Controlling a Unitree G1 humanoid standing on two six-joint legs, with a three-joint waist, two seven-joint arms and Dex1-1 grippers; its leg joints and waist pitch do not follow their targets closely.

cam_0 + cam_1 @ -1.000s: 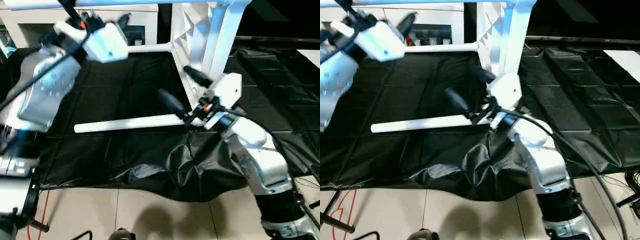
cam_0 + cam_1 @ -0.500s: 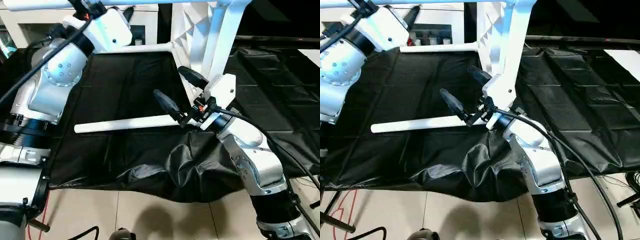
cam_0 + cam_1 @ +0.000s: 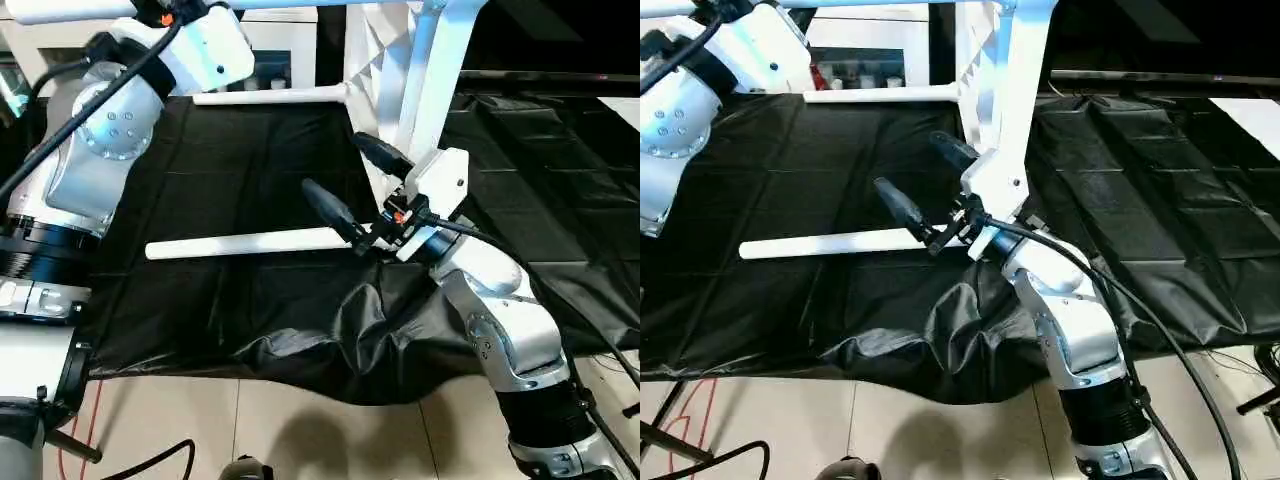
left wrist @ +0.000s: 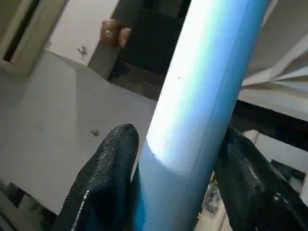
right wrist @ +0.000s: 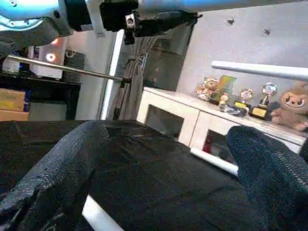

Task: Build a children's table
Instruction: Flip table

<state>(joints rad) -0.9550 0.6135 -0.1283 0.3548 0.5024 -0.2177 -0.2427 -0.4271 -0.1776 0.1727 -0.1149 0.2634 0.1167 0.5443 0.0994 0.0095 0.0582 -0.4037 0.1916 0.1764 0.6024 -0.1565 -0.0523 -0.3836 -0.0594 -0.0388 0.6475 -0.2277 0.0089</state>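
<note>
The children's table stands on its side at the back, its ribbed top (image 3: pixel 385 60) upright. One fitted leg (image 3: pixel 60 10) runs level along the top, another (image 3: pixel 270 97) sticks out lower down. My left gripper (image 4: pixel 177 134) is raised at the far left, and its two fingers press that top leg from both sides. A third fitted white leg (image 3: pixel 240 243) sticks out low over the black sheet. My right gripper (image 3: pixel 333 162) hangs open just above that leg's right end, holding nothing.
A black sheet (image 3: pixel 250 170) covers the work table, bunched into a fold (image 3: pixel 380 320) under my right forearm. Pale tiles (image 3: pixel 250 420) lie in front. A white cabinet (image 3: pixel 290 40) stands behind the table. A brown plush toy shows far off in the left wrist view.
My left arm has moved slightly at the top leg and its fingers have drawn in around it. My right gripper has shifted slightly left, still open. The third leg has not moved.
</note>
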